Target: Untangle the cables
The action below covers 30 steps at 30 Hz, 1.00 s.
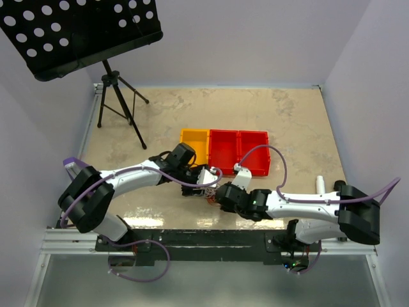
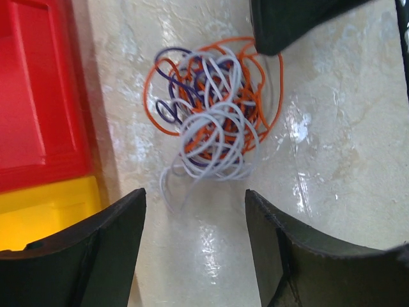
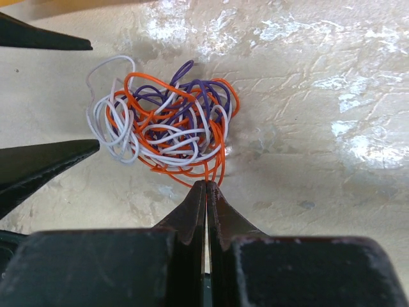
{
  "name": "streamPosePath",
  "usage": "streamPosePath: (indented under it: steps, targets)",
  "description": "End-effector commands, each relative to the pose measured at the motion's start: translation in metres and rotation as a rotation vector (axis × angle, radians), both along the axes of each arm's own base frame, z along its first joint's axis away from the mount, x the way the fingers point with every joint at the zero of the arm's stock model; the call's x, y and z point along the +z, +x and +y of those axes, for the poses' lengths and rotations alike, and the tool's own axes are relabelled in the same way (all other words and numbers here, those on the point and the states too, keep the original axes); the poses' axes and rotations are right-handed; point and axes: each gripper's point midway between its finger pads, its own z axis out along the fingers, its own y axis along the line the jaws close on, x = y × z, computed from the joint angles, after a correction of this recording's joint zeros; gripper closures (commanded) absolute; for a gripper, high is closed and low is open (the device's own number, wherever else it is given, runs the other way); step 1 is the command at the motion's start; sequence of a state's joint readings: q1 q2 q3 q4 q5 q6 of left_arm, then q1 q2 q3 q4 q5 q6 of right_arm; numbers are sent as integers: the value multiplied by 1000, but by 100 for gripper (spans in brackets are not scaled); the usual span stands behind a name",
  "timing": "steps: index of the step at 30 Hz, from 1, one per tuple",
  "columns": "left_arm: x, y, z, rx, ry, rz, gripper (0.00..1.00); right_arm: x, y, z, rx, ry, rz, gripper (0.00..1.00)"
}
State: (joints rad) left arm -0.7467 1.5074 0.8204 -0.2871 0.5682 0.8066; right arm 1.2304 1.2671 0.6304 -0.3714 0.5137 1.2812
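The left hand [image 2: 195, 214] hangs just near of the cables [image 2: 211, 121], its two fingers spread wide and holding nothing. The open gap faces the tangle, which looks like a ready position to take a strand.

The cables lie on the worktop [image 1: 287, 121] between the two hands. They are thin white, orange and purple strands looped into one loose ball. A white loop strays from one edge and orange loops ring the outside.

The right hand [image 3: 206, 185] meets the tangle from the opposite side. Its fingers are pressed together, and their tips touch the outer orange loop. Whether a strand is caught between them cannot be told. By my judgement it is placed to anchor or draw out the orange cable while the other hand pulls.

A black perforated music stand [image 1: 83, 32] on a tripod stands at the far left, well apart. Just beyond the tangle sits a row of a yellow bin [image 1: 193, 146], a red bin [image 1: 223, 150] and a second red bin [image 1: 253, 151]. The bin walls lie close to the left hand's side, so they may hamper pulls in that direction.
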Motion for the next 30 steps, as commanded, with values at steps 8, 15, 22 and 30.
streamPosePath:
  steps: [8, 15, 22, 30]
  targets:
    - [1, 28, -12, 27, -68, -156, 35, 18, 7, -3, -50, 26, -35, 100]
    - [0, 22, -29, 0, -123, -115, 51, 16, 6, -7, -59, 24, -31, 100]
    - [-19, 1, -26, -52, -40, -27, 81, 18, 7, -7, -65, 23, -35, 100]
    - [25, 22, -20, 99, -59, -104, 100, 31, 11, -18, -114, 32, -57, 100]
